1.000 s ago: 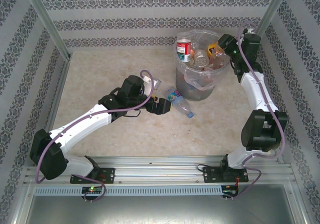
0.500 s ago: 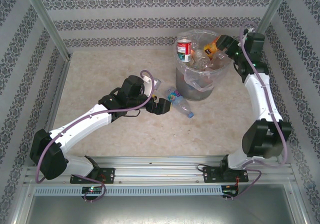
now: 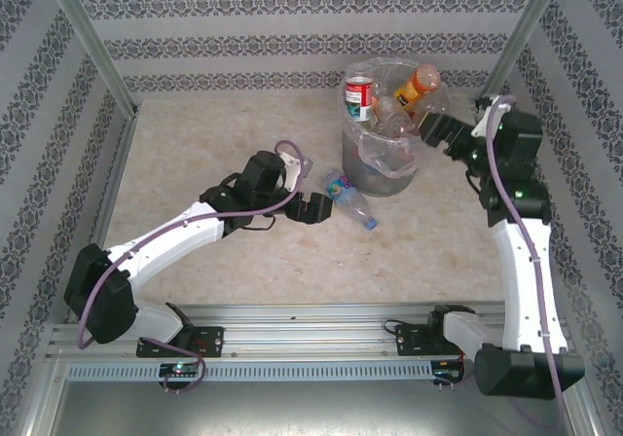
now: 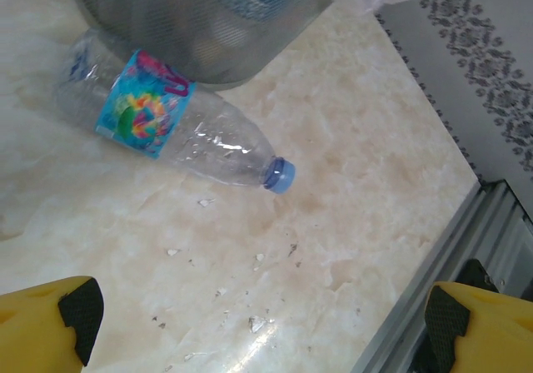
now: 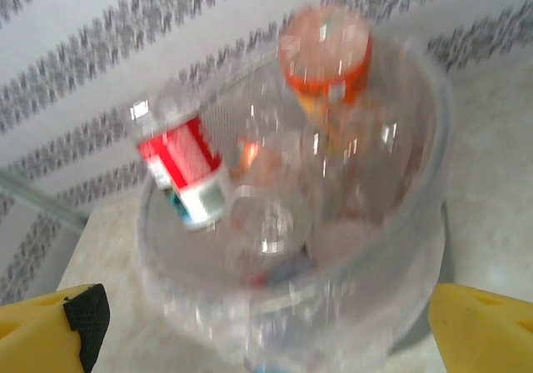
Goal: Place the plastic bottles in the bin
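- Top external view: the table [image 3: 214, 144] is pale and stony, with patterned walls around it.
- The bin [image 3: 378, 175] stands at the table's 1 o'clock. It is round and grey, with a clear bag over its rim.
- Bottles stick up out of the bin. A can with a red label [image 3: 358, 95] is at the rim's 10 o'clock. One bottle has an orange label [image 3: 419, 84] at 1 o'clock. Right wrist view: these are blurry.
- One bottle [image 3: 350, 200] lies flat on the table, at the bin's 7 o'clock, just beside its base. Left wrist view: it has a bright blue label and a blue cap [image 4: 281, 174].
- The left gripper [image 3: 326, 205] is at 9 o'clock from that bottle, near it. Its jaws are wide apart and hold nothing.
- The right gripper [image 3: 435, 129] is at the bin's 3 o'clock, just beside the rim. Its jaws are wide apart and hold nothing.
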Controlling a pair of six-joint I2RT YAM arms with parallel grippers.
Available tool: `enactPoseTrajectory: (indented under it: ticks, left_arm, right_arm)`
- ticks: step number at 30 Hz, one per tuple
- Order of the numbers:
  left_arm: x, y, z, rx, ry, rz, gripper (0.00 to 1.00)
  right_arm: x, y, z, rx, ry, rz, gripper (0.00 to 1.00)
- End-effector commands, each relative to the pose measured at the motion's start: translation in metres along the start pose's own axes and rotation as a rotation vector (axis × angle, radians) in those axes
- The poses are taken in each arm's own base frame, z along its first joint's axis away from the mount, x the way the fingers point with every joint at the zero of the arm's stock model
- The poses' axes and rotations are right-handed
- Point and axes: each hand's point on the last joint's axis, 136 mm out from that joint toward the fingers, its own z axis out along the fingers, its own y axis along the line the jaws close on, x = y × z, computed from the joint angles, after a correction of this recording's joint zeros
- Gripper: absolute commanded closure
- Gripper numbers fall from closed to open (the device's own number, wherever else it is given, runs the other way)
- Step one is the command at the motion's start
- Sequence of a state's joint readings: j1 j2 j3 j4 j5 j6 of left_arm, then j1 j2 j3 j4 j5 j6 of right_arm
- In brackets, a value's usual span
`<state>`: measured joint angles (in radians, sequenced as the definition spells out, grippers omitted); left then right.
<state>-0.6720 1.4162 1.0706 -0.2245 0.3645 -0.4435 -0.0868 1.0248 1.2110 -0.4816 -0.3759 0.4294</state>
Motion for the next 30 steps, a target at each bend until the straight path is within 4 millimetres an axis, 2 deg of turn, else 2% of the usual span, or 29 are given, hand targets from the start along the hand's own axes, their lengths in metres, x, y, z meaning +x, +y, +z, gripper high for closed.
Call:
enactPoseTrajectory:
  ticks: [1,5,10,15,20,25,30]
  left_arm:
    - [-0.002,0.023,0.016,-0.067,-0.045,-0.156,0.0]
    - [-0.003,0.038,0.033,-0.127,-0.072,-0.314,0.0]
    - [-0.007,0.047,0.057,-0.13,-0.092,-0.47,0.0]
    - [-0.004,0.055,0.087,-0.103,-0.095,-0.614,0.0]
    - [-0.01,0.051,0.123,0.001,-0.102,-0.749,0.0]
    - [-0.017,0.057,0.142,0.023,-0.138,-0.786,0.0]
    - [-0.015,0.061,0.16,0.049,-0.139,-0.818,0.0]
  right_arm:
    - [0.04,0.006,-0.007,-0.057,0.099,0.012,0.02]
    - [0.066,0.011,-0.022,-0.086,0.13,0.018,0.02]
    - [0.083,0.016,-0.038,-0.126,0.132,0.005,0.02]
    - [0.099,0.026,-0.044,-0.201,0.167,-0.004,0.02]
    - [0.103,0.029,-0.045,-0.232,0.177,-0.022,0.02]
    - [0.102,0.031,-0.043,-0.243,0.179,-0.027,0.02]
    - [0.103,0.03,-0.041,-0.24,0.187,-0.026,0.02]
